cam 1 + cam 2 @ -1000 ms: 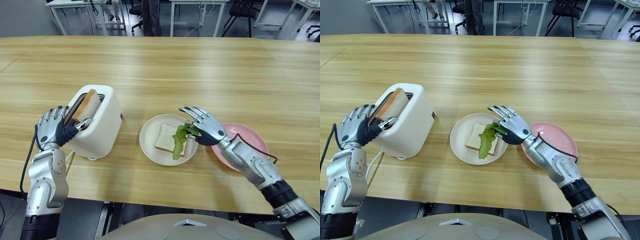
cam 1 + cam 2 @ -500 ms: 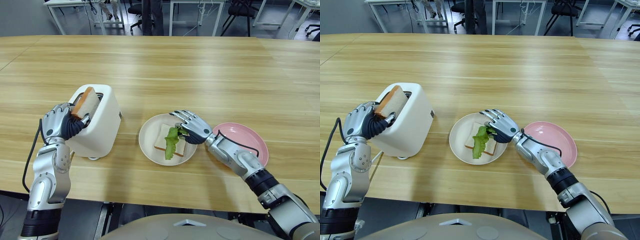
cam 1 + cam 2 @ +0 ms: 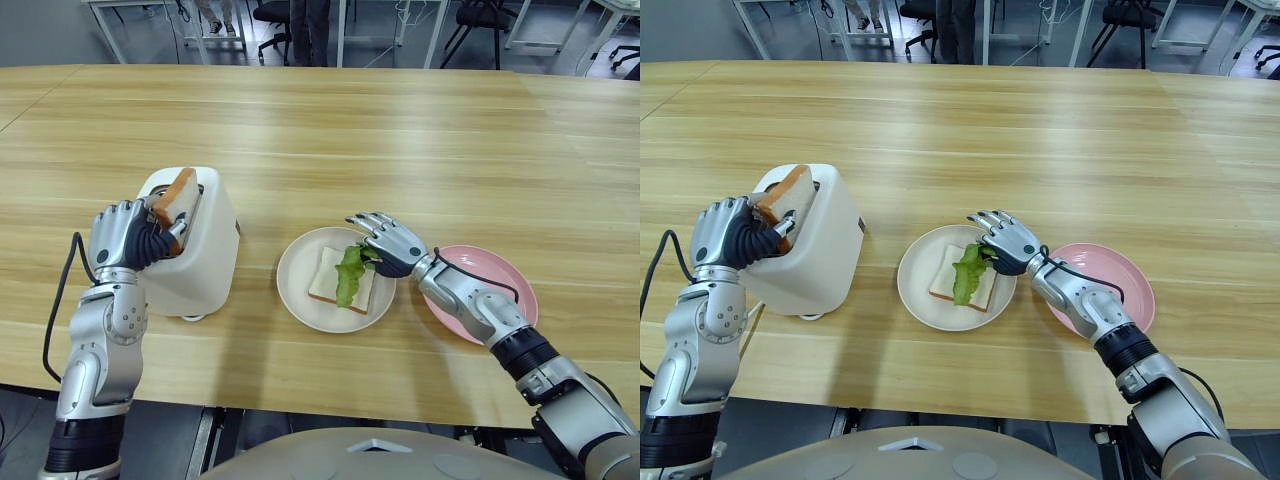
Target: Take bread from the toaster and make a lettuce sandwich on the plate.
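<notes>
Left hand (image 3: 125,235) clamps the brown toast slice (image 3: 180,195) in the white toaster (image 3: 205,270); right hand (image 3: 395,245) pinches a limp green lettuce leaf (image 3: 350,278). We judge the toast light and brittle: hold its broad faces.

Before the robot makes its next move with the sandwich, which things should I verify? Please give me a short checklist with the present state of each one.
1. Bottom slice lies flat on the cream plate: ok.
2. Lettuce lies on the bottom slice: ok, most of the leaf rests on it.
3. Right hand is free of the lettuce: not ok, its fingers hold the leaf's upper end.
4. Left hand grips the second slice: ok, its fingers are closed on it.
5. Second slice is clear of the toaster: not ok, its lower part sits in the slot.
</notes>
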Controlling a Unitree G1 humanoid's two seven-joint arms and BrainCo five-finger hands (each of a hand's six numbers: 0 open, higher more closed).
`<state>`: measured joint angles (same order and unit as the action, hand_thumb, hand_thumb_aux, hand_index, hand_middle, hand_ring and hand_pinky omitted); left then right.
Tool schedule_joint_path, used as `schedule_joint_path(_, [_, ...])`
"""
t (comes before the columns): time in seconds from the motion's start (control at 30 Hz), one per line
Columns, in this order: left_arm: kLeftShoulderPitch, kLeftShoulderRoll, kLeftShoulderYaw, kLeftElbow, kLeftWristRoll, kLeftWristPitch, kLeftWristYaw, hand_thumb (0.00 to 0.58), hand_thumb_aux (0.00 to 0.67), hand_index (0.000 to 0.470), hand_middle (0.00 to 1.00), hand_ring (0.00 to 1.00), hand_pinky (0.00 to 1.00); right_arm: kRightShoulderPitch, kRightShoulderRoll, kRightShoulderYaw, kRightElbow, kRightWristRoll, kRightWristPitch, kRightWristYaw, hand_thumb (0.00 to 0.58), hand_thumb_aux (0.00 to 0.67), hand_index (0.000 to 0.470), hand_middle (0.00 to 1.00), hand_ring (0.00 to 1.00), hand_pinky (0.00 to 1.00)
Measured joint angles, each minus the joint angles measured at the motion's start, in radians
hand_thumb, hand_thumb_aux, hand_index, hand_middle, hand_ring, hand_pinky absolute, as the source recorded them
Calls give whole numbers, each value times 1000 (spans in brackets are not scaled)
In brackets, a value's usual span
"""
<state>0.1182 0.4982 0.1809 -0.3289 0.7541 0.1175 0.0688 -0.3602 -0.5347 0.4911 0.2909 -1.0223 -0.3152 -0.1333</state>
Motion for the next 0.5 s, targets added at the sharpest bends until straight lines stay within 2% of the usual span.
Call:
schedule_joint_path(0.2, [5, 0, 13, -18, -6, -3, 2, 580, 670, 460, 1000, 1000, 1000, -25, -17, 5, -44, 0, 2, 116, 580, 670, 460, 0, 0, 0])
schedule_joint_path(0.23, [7, 0, 15, -25, -6, -3, 2, 580, 670, 460, 1000, 1000, 1000, -33, -20, 7, -46, 0, 2, 141, 546, 507, 348, 0, 0, 0])
schedule_joint_path(0.27, [8, 0, 19, -37, -6, -4, 2, 580, 670, 460, 1000, 1000, 1000, -38, -24, 9, -46, 0, 2, 166, 546, 507, 348, 0, 0, 0])
schedule_joint_path(0.3, [8, 0, 24, -43, -6, -7, 2, 580, 670, 460, 1000, 1000, 1000, -40, -25, 9, -46, 0, 2, 181, 0, 0, 0, 0, 0, 0])
schedule_joint_path(0.5, [11, 5, 48, -83, -6, -20, 10, 580, 670, 460, 1000, 1000, 1000, -71, -9, 25, -45, -12, 9, 211, 0, 0, 0, 0, 0, 0])
